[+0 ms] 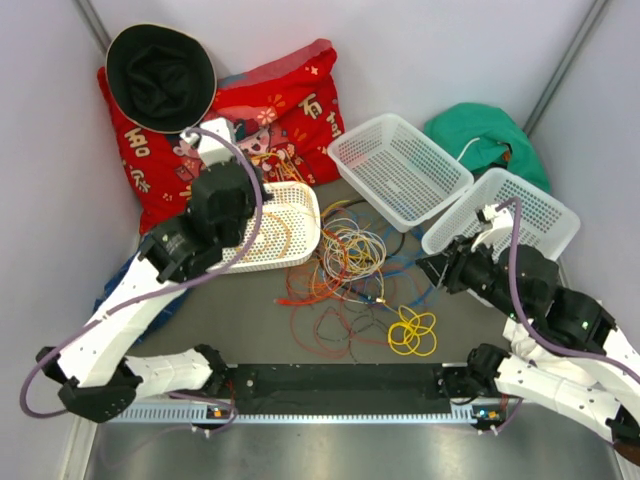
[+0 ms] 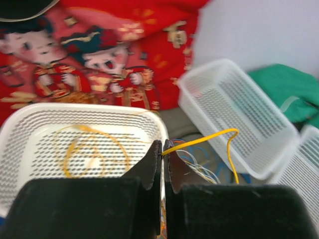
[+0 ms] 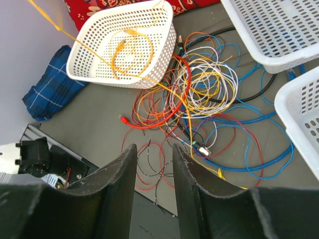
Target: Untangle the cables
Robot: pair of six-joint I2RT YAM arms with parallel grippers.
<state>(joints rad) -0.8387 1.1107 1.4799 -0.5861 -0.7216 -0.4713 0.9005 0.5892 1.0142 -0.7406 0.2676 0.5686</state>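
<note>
Early going: one cable sorted, one in hand, most of the heap knotted.

An orange cable (image 3: 130, 50) lies coiled in the left white basket (image 3: 89, 55), and a yellow coil (image 1: 412, 332) sits apart on the table. The left gripper (image 2: 162, 149) is clamped on a yellow cable (image 2: 199, 140) that runs back into the tangle of cables (image 3: 199, 94). Over the tangle, the right gripper (image 3: 153, 149) hangs part-open and holds nothing.

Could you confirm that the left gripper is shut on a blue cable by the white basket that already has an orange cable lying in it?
Not quite. The left gripper is shut on a yellow cable, not a blue one, as the left wrist view shows. The rest holds: it is by the white basket, which has an orange cable lying in it.
</note>
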